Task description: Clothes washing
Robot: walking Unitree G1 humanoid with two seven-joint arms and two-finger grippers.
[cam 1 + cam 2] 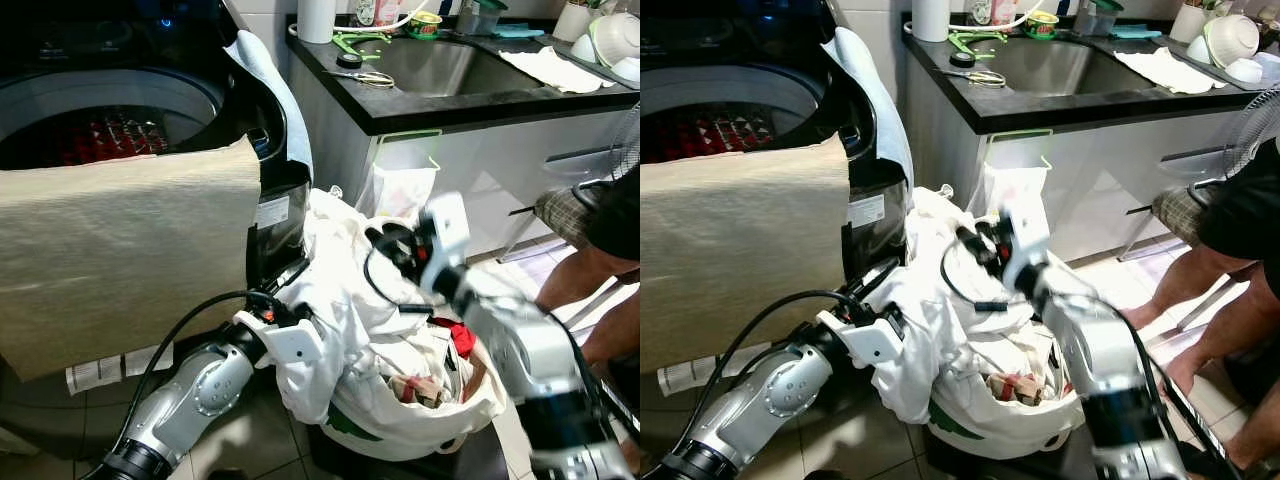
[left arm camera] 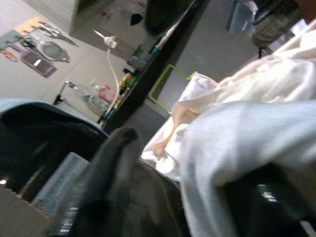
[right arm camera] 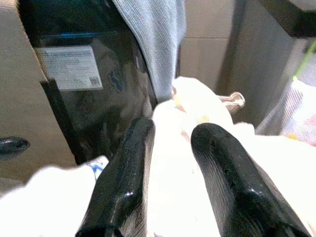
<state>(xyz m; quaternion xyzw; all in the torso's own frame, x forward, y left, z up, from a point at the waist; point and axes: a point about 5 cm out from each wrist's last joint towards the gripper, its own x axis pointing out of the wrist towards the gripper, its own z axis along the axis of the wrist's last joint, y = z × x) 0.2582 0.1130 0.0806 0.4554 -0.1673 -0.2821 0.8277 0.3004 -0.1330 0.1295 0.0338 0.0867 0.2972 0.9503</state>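
A white laundry bag stands on the floor between the washer and the sink cabinet, heaped with clothes: a big white garment rides on top, with red and patterned pieces tucked lower down. The washer's lid is up, its drum holds something dark red, and one beige cloth hangs over its front edge. One steel sink is set in the black counter, with scissors beside it and a white roll at the corner. A person's bare legs stand on the right. Two arms are at work. The left arm reaches up from below, elbow bent, its gripper buried in the white garment at the bag's near side, fingers wide open with cloth draped over one. The right arm bends over the bag from the right, its gripper low against the top of the garment near the washer's side, fingers narrowly parted with white cloth between them.
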